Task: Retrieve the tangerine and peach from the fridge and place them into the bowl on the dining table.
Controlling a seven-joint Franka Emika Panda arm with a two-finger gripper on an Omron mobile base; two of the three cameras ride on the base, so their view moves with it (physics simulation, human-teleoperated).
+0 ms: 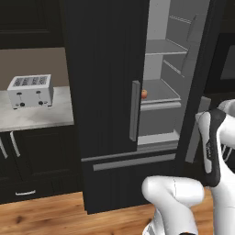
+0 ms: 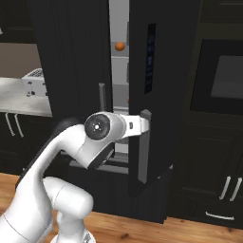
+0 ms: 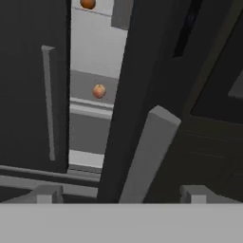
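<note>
The fridge stood with its right door swung partly out and its left door closed; the light grey shelved interior showed through the gap in all 3 views.

Hidden or unclear: in the left base view the closed door's edge cut across a small reddish-orange fruit on a middle shelf, hiding its left side; fruit identity uncertain there. In the right base view the arm's white wrist covered the end effector, and the open door's edge hid most of the shelves; 1 plain orange fruit, taken as the tangerine, sat on an upper shelf. A toaster stood on the pale kitchen counter to the left of the fridge, cut off by the fridge side in the right base view.

The hand view gave 2 fruits: the tangerine at the top edge, cropped; the pinker peach on a lower shelf, whole. The end effector was spread wide, its 2 tips well apart at the bottom of that view, pinching nothing; the open door's grey handle rose between them, whether touching either tip could not be told.
</note>
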